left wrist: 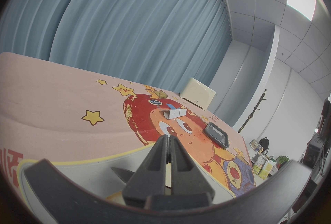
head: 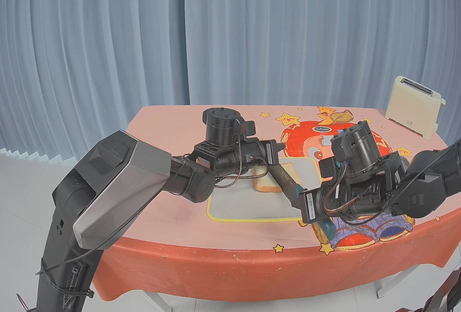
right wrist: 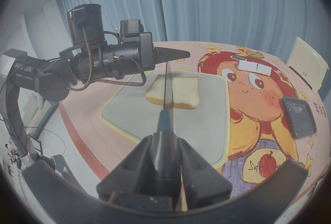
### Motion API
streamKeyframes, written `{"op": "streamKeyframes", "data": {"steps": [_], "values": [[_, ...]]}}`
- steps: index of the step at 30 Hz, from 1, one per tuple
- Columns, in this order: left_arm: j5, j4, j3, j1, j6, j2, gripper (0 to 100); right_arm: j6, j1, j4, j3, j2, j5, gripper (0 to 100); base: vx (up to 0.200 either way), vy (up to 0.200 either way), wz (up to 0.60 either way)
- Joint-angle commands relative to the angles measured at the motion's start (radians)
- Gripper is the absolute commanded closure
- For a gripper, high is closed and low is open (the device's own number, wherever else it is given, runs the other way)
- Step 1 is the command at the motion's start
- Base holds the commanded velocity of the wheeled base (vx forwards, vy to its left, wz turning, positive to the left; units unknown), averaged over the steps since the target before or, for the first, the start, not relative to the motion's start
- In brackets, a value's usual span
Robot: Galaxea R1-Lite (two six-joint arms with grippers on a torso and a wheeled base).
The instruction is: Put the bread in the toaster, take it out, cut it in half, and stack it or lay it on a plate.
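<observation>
Right wrist view: clamping the teal handle of a steel-bladed knife (right wrist: 163, 121) in the right gripper (right wrist: 164, 139), jaws narrow around it, and setting the blade along the middle of a pale square slice of bread (right wrist: 184, 92). Resting that bread on a grey yellow-edged cutting mat (head: 240, 207), centre of the head view. Holding the left gripper (right wrist: 182, 53) pinched together, just above the mat beside the blade's tip. Standing at upper right of the head view, well apart: cream box-shaped toaster (head: 413, 106). Lying near the mat on the pink cartoon-printed tablecloth (head: 182, 130): dark grey square plate (right wrist: 299, 121).
</observation>
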Motion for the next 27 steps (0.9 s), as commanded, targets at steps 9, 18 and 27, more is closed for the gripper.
{"op": "streamKeyframes", "data": {"steps": [9,18,27], "values": [[0.003,-0.001,-0.011,0.001,-0.001,0.005,100,-0.001,-0.001,-0.004,-0.008,-0.022,-0.002,100,0.000,0.000,0.00],[0.003,0.000,-0.016,-0.004,-0.001,-0.012,100,-0.001,-0.001,0.004,0.005,-0.011,-0.004,100,0.000,0.000,0.00],[0.001,0.005,-0.027,-0.016,-0.001,-0.007,100,0.007,0.008,0.010,0.009,-0.023,-0.007,100,0.000,0.000,0.00]]}}
